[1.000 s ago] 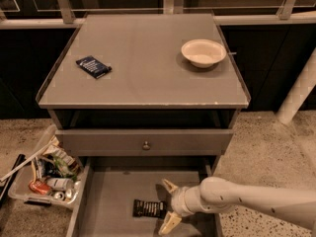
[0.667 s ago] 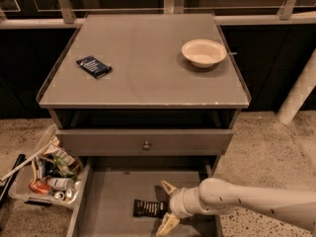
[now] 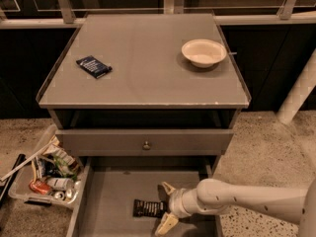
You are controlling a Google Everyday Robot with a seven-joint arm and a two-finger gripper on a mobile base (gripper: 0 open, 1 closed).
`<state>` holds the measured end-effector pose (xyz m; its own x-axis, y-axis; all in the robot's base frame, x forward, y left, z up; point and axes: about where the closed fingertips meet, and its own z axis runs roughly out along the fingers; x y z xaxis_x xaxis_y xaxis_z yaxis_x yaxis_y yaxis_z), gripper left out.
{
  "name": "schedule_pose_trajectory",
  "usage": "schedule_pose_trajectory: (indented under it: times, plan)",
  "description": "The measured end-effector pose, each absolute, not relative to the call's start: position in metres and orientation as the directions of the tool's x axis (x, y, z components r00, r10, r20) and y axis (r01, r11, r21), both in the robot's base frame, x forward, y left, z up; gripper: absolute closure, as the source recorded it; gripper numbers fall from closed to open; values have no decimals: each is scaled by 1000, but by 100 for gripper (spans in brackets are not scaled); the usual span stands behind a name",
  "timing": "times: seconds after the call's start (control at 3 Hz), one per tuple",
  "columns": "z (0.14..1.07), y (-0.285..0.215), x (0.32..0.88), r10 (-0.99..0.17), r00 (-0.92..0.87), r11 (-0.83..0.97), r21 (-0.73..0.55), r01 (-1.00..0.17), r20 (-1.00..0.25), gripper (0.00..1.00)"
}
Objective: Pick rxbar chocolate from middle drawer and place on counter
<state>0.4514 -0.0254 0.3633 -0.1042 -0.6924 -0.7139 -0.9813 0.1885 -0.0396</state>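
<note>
The rxbar chocolate (image 3: 148, 208) is a flat black wrapper lying on the grey floor of the open middle drawer (image 3: 116, 199), towards its right half. My gripper (image 3: 165, 205) reaches in from the right on a white arm. It is open, with one pale finger (image 3: 166, 187) behind the bar's right end and the other (image 3: 166, 224) in front of it. The fingers straddle that end without closing on it. The counter (image 3: 148, 68) is the broad grey cabinet top above.
A dark blue packet (image 3: 94, 66) lies on the counter's left side and a white bowl (image 3: 203, 52) on its right. A closed drawer front with a round knob (image 3: 146, 145) sits above the open drawer. A clear bin of clutter (image 3: 47, 172) stands on the floor at left.
The gripper has hardly moved; it stays open around the right end of the black bar. The bar lies where it was.
</note>
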Motion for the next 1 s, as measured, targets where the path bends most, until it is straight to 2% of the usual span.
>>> schedule_pose_trajectory:
  times: [1.0]
  plan:
    - [336, -20, 461, -716, -117, 184, -25, -983, -688, 0]
